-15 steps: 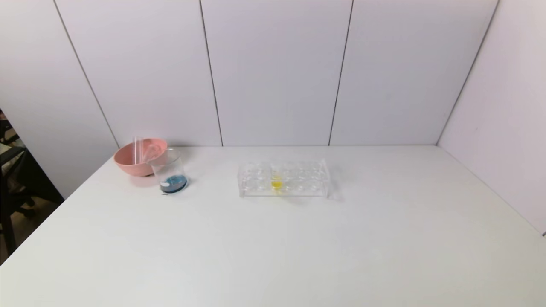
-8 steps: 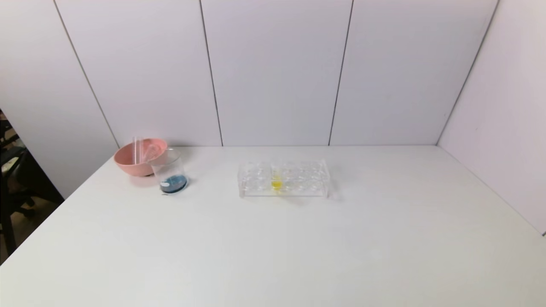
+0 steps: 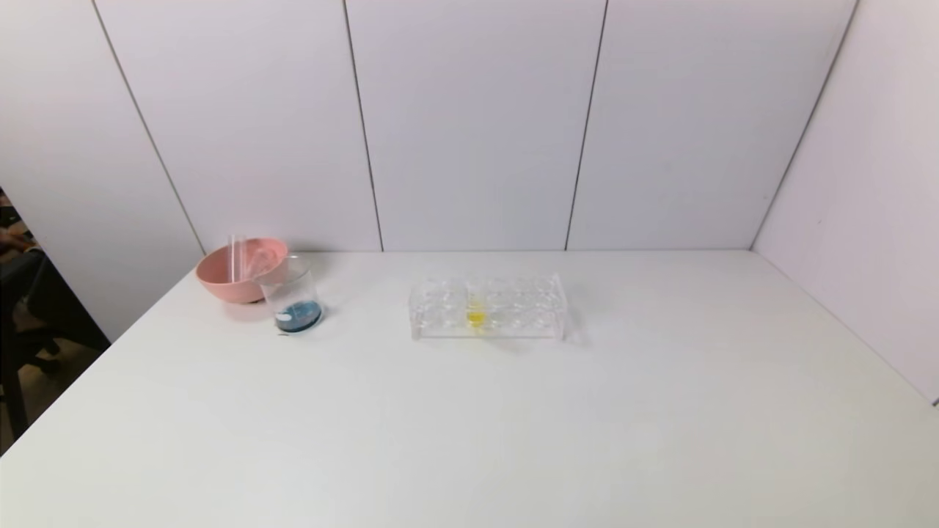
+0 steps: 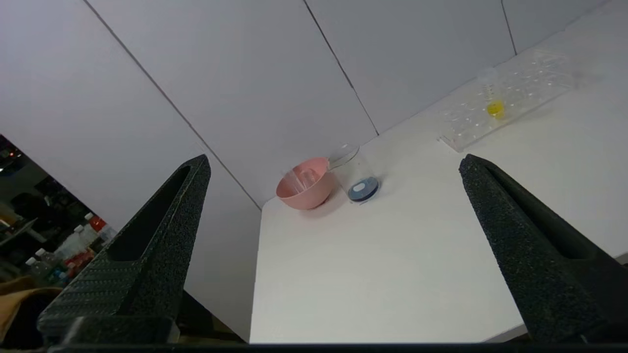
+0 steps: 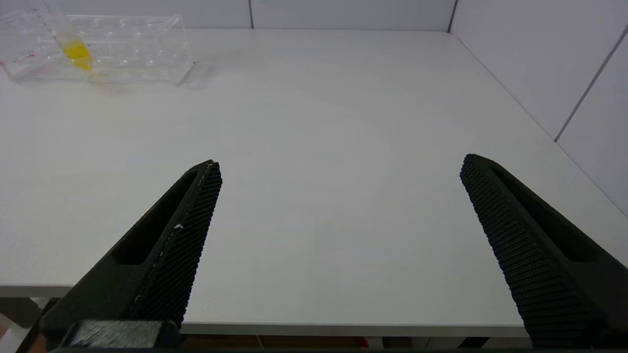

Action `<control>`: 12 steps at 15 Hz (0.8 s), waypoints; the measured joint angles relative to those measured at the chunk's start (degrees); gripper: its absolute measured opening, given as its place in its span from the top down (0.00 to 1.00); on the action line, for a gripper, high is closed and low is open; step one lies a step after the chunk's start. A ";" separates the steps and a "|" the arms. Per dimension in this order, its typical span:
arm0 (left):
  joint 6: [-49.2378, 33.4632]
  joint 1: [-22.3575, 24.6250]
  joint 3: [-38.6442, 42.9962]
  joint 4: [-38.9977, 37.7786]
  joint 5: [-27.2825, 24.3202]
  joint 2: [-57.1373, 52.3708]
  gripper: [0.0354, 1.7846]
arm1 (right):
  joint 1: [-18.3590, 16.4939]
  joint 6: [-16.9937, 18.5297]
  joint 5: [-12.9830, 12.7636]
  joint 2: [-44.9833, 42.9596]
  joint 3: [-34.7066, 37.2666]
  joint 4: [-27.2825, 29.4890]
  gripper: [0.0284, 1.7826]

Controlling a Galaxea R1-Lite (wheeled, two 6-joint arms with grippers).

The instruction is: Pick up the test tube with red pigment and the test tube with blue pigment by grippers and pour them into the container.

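The clear beaker (image 3: pixel 291 297) stands at the table's back left with dark blue liquid in its bottom; it also shows in the left wrist view (image 4: pixel 357 172). No tube with red or blue liquid is in view. Clear empty tubes (image 3: pixel 236 258) lean in the pink bowl (image 3: pixel 238 273). My left gripper (image 4: pixel 333 166) is open and empty, held back near the table's front left edge. My right gripper (image 5: pixel 341 169) is open and empty over the table's front right edge. Neither gripper shows in the head view.
A clear tube rack (image 3: pixel 488 308) stands mid-table at the back, holding one tube with yellow liquid (image 3: pixel 475 314); both show in the right wrist view (image 5: pixel 76 49). White walls close the back and right. The table's left edge drops off beside the bowl.
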 joint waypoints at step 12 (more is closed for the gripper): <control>-3.41 -1.11 29.14 -17.26 -0.30 -8.24 0.01 | 0.00 0.00 -0.02 0.00 0.00 -0.02 0.00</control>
